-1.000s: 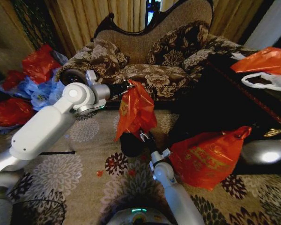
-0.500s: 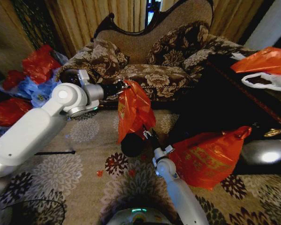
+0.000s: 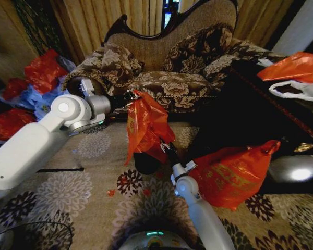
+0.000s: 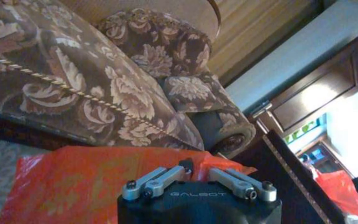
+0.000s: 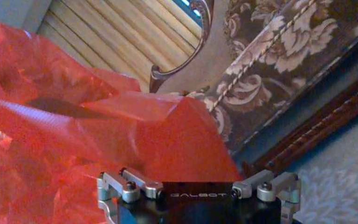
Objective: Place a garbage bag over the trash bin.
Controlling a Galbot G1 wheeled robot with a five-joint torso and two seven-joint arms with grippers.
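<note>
Near the centre of the head view, the garbage bag hangs in the air in front of the sofa, draped down over the trash bin, whose black side shows just beneath it on the patterned carpet. The left hand reaches in from the left of the frame and is clenched on the bag's top corner. The right hand rises from below centre to the bag's lower edge; its gripper is wide open.

Dim, warm indoor light; a glare patch on the glossy dark desk; soft blur, corners darkened and bent.
</note>
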